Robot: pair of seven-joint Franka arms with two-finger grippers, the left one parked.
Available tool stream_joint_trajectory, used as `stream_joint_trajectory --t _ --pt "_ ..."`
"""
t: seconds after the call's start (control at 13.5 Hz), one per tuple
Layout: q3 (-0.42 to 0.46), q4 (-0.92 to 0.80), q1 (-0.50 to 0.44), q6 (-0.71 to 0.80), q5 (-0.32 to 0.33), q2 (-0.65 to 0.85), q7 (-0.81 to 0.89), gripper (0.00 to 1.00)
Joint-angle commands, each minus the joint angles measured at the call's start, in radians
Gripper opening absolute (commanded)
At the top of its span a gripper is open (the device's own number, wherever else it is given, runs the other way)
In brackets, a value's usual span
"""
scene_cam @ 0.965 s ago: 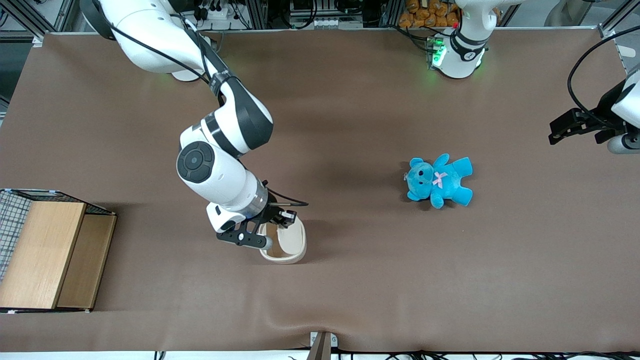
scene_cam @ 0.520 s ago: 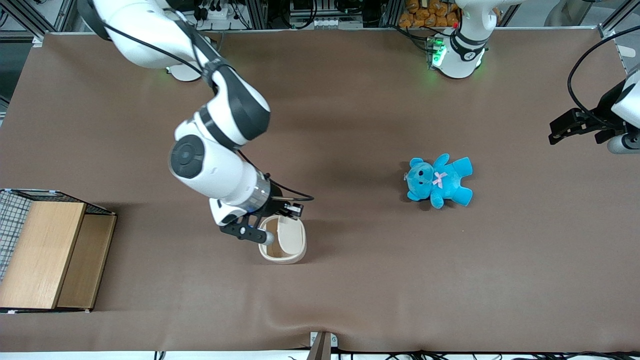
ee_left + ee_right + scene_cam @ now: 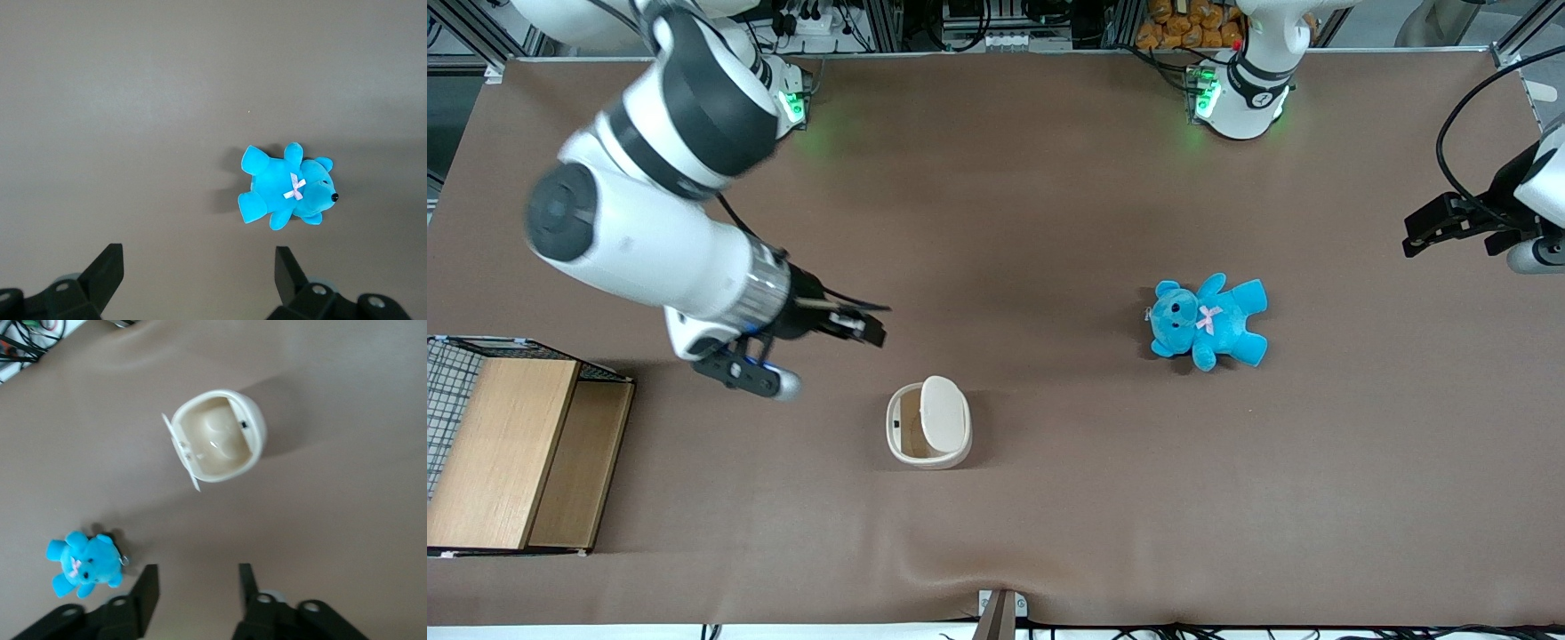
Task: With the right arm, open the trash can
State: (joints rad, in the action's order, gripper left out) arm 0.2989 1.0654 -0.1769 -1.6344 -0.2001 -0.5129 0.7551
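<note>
The cream-white trash can [image 3: 927,434] stands on the brown table with its lid [image 3: 944,424] swung up, showing the tan inside [image 3: 911,433]. In the right wrist view the trash can [image 3: 257,430] is seen from above, its lid [image 3: 180,451] on edge and its tan inside [image 3: 217,440] open. My right arm's gripper [image 3: 864,327] hangs raised above the table, farther from the front camera than the can and apart from it. Its fingers [image 3: 148,589] are open and hold nothing.
A blue teddy [image 3: 1208,321] lies toward the parked arm's end of the table; it also shows in the right wrist view [image 3: 83,564] and the left wrist view [image 3: 287,186]. A wooden-topped wire crate [image 3: 511,455] stands at the working arm's end.
My gripper has left the trash can, rising and drawing back toward the working arm's end. The lid, which the gripper was at, now stands open on its own.
</note>
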Motion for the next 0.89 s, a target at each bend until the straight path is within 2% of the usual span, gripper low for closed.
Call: stream_joint_trajectory --t 0.0,0.45,0.67,0.82 --pt "0.019 0.035 0.074 0.079 -0.01 0.065 -0.055 1.0" --pt "0.0 0.033 0.18 0.238 0.008 0.105 -0.255 1.0" --pt "-0.037 0.036 0.166 0.26 0.115 0.184 -0.266 1.0" --pt "-0.061 0.042 0.169 0.3 0.128 0.223 -0.348 1.0"
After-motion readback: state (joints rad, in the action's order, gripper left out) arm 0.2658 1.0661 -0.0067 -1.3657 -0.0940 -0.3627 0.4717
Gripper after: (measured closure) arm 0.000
